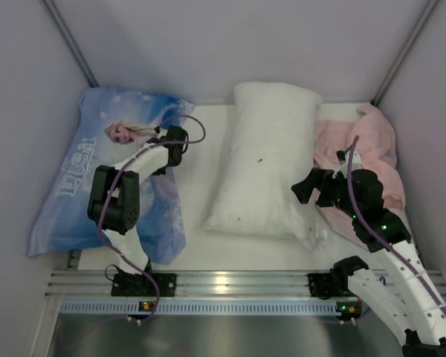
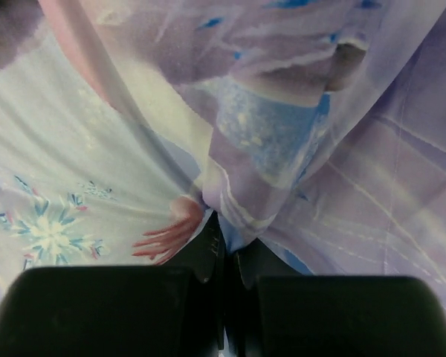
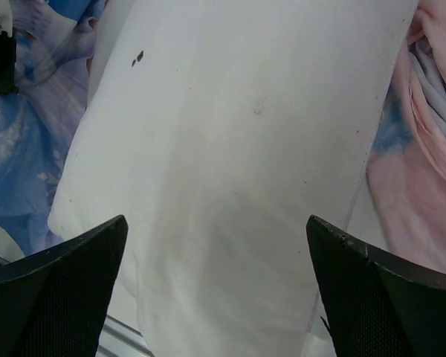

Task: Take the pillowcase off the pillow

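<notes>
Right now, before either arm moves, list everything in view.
pillowcase: one, light blue with a cartoon princess, left side of the table, looks empty.
pillow: one, white with dark specks, centre, bare.
pink fabric: one crumpled heap, far right, beside the pillow.
table: one, white, under all of it.
metal rail: one, silver, near edge.
left gripper: one, black, shut on the pillowcase.
right gripper: one, black, open above the pillow's near right part.

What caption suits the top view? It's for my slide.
Left claw shut on the blue princess pillowcase; open right claw beside the bare white pillow; pink fabric beyond.
</notes>
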`<state>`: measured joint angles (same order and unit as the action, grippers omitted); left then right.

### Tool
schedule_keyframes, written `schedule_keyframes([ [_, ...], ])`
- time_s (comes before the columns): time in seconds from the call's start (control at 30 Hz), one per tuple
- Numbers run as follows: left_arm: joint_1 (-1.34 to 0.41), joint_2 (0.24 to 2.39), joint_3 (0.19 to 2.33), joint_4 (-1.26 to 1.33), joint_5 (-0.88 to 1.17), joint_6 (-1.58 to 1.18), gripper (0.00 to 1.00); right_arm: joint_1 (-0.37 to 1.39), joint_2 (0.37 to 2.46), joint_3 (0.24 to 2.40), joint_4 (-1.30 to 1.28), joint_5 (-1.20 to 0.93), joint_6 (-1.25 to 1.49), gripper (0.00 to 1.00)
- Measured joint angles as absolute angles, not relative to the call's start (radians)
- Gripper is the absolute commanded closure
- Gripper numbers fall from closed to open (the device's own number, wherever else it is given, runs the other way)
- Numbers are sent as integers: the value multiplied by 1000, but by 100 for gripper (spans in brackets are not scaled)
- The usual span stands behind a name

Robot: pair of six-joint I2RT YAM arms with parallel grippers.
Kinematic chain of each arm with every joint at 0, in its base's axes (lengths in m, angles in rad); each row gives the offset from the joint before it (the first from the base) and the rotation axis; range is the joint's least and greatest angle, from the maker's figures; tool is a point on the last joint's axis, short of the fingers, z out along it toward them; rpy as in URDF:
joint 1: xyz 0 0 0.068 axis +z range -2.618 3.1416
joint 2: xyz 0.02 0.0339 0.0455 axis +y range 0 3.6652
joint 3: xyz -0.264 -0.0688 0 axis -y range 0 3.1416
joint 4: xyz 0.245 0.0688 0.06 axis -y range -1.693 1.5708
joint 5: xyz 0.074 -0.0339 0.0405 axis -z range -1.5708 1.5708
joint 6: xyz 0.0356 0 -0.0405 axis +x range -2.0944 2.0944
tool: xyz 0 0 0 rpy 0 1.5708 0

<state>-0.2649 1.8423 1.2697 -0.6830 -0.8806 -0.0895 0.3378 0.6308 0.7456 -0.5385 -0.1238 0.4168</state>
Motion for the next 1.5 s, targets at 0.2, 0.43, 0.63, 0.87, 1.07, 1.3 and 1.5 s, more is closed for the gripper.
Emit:
schedule_keyframes([
  [0.2, -249, 1742, 1274, -707, -735, -147, 100, 338, 663, 731, -545, -88, 457, 0],
  [0.43, -249, 1497, 1385, -785, -514, -222, 100, 337, 743, 715, -549, 51, 549, 0],
  [0.63, -261, 1285, 1453, -842, -447, -281, 100, 337, 800, 679, -554, 118, 581, 1],
  [0.87, -265, 1157, 1458, -903, -313, -317, 100, 337, 802, 623, -481, -43, 564, 1],
  [1.07, -266, 1110, 1416, -914, -247, -327, 100, 361, 926, 498, -204, -373, 638, 1],
  [1.3, -263, 1077, 1399, -933, -244, -311, 100, 622, 1154, 526, 20, -493, 708, 1],
  [1.5, -263, 1069, 1399, -937, -243, -300, 100, 666, 1085, 707, -180, -222, 630, 0],
])
